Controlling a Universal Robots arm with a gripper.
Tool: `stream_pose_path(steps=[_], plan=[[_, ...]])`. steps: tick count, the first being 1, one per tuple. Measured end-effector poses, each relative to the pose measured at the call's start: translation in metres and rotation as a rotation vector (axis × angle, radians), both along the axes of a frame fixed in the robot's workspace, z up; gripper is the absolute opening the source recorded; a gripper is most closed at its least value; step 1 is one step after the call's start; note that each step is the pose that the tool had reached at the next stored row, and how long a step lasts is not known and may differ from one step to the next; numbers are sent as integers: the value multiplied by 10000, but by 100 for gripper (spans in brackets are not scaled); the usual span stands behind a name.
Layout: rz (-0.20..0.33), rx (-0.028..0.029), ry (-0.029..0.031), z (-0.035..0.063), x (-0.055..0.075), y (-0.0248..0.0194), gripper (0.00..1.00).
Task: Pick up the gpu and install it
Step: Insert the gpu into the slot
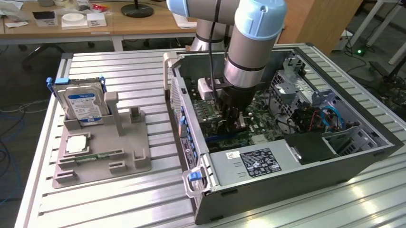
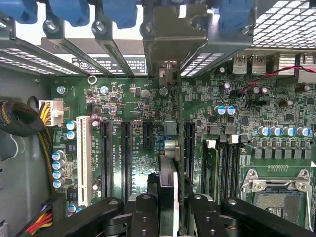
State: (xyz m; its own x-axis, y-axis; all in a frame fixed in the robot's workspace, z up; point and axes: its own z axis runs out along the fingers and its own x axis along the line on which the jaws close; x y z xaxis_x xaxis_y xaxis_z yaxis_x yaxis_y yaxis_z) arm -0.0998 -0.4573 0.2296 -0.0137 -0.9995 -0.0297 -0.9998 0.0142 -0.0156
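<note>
two fingers (image 2: 143, 217) of the black gripper (image 2: 168, 215) are clamped on the thin dark gpu card (image 2: 168, 175) with its silvery end bracket. it is held edge-down inside the open grey computer case (image 1: 285, 190) at the exterior view's right, over the black slots (image 2: 125, 158) of the green motherboard (image 2: 276, 103), apparently so edge and slot line up. print on the black power-supply label (image 1: 257, 162) cannot be read.

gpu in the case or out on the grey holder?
In the case: the gripper holds the gpu on edge over the motherboard. Seated in a slot: cannot tell.
</note>
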Motion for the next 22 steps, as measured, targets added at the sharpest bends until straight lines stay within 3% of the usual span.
stream_pose_path(steps=[22], plan=[[-40,0,0,0,21,0,27]])
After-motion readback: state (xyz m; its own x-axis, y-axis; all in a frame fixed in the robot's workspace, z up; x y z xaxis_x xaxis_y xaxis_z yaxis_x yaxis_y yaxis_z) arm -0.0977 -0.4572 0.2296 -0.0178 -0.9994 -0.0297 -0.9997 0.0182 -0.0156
